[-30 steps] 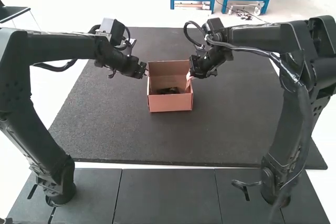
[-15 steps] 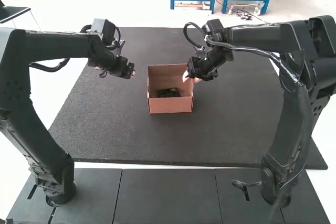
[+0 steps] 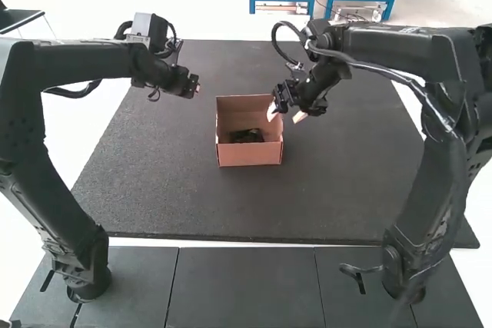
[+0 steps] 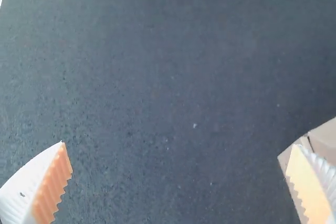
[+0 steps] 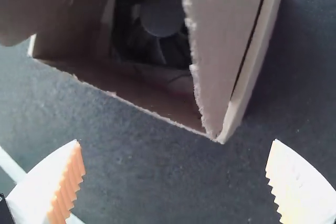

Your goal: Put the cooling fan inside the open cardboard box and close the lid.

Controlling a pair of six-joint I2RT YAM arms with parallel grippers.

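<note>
L hand (image 3: 192,87) withdrew, open; R hand (image 3: 285,113) open, empty.

Your fan (image 3: 247,134) lies in the box (image 3: 249,151), mid-mat (image 3: 154,182); left end effector (image 3: 192,87) behind-left of it, right end effector (image 3: 284,111) at its right edge.

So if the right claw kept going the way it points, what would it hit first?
Probably the cardboard box: its side flap stands straight ahead of the open right gripper. Depth is unclear, so it might meet the black mat just beside the box instead.
</note>
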